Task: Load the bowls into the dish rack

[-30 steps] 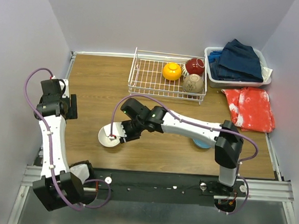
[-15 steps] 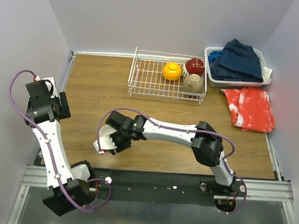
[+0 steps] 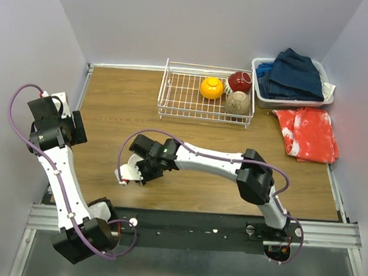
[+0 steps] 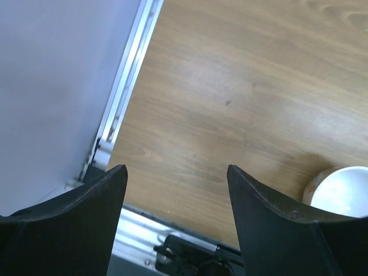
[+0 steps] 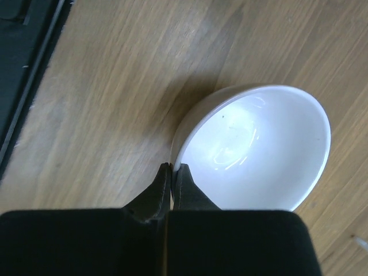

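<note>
- The left gripper [image 4: 176, 172] hangs over bare table [image 3: 117, 102], well to the left of the dish rack [image 3: 174, 93] and nearer the robot. Its fingers are spread wide with nothing between them
- The white bowl [image 5: 253, 149] is in front of the rack's left end, well short of it. From above it is mostly hidden by the gripper, still sitting upright on the table
- The right gripper [image 5: 171, 168] is at the bowl's near rim with its fingers pressed tight together. The thin rim seems to be nipped between the tips, though I cannot tell how firm that hold is
- The step in hand looks like the pick-up of this bowl, with the carry to the rack not yet begun
- The rack's left half is bare wire
- Three bowls sit in its right end: an orange bowl [image 3: 211, 87], a red bowl [image 3: 240, 81] behind and to its right, and a tan bowl [image 3: 237, 103] in front of the red one
- The basket of blue clothes [image 3: 258, 92] stands just to the right of the rack, and a red cloth [image 3: 309, 133] lies in front of it
- Next move, as I judge it: lift the bowl clear of the table, swing it away from the robot over the rack's low near side, and lower it into the free left part. With so small a pinch on the rim, it could swing or slip
</note>
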`<action>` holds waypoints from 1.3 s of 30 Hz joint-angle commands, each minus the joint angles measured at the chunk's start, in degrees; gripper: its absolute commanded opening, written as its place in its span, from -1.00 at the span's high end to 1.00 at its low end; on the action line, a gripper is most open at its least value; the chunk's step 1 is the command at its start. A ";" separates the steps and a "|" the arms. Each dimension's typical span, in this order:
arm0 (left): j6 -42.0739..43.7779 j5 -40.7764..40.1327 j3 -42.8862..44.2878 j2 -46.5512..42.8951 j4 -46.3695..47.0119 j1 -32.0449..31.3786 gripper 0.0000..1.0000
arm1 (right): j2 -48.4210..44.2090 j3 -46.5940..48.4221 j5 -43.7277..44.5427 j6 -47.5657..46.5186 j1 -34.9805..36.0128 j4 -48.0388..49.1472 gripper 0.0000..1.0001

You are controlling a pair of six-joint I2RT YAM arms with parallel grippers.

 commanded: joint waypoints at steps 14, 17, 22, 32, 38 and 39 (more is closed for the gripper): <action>3.92 22.62 11.75 17.07 16.24 -23.47 -0.57 | -4.96 22.09 -42.52 73.90 -42.50 34.36 0.99; 5.68 25.43 7.97 17.07 24.31 -26.89 -0.56 | -1.87 22.98 -41.29 77.68 -44.87 40.33 0.99; 1.65 29.40 6.38 21.63 37.15 -27.78 -0.55 | 2.87 24.03 -43.31 81.12 -45.93 44.32 0.99; -2.06 25.09 16.47 35.60 40.08 -35.69 -0.54 | 14.38 27.72 -44.72 89.73 -50.76 50.91 0.99; 2.17 24.65 22.98 40.79 33.66 -38.59 -0.54 | 19.04 28.51 -42.08 93.42 -52.61 55.13 0.99; 2.08 24.21 23.60 41.41 32.96 -38.59 -0.54 | 19.57 28.52 -41.64 94.21 -52.87 55.22 0.99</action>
